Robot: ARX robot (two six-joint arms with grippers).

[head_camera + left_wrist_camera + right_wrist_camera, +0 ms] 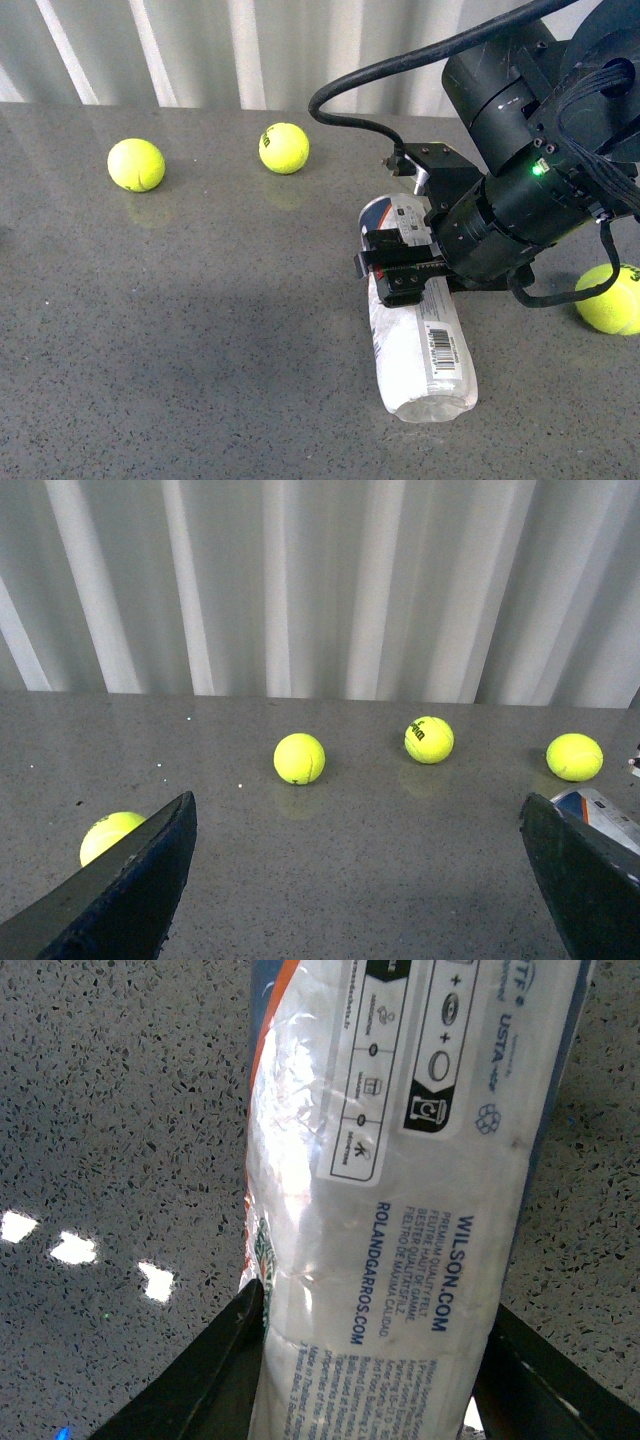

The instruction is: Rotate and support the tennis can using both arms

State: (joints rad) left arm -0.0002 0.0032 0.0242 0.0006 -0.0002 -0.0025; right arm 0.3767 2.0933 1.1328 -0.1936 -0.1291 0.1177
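The tennis can [420, 345] lies flat on the grey table, a clear tube with a white label and barcode, one end toward me. My right gripper [400, 270] is shut across its middle from the right, its bulky black arm [540, 190] showing a green light. In the right wrist view the can [400, 1200] fills the gap, and both black fingers [215, 1380] press its sides. My left gripper [360, 880] is open over bare table, far from the can; only a corner of the can [600, 815] shows by one finger. The left arm is out of the front view.
Yellow-green tennis balls lie loose: two at the back left [136, 165] [284, 148], one at the right edge [612, 298]. The left wrist view shows several balls [300, 758] before a white corrugated wall [320, 580]. A thick black cable [400, 70] loops above the can.
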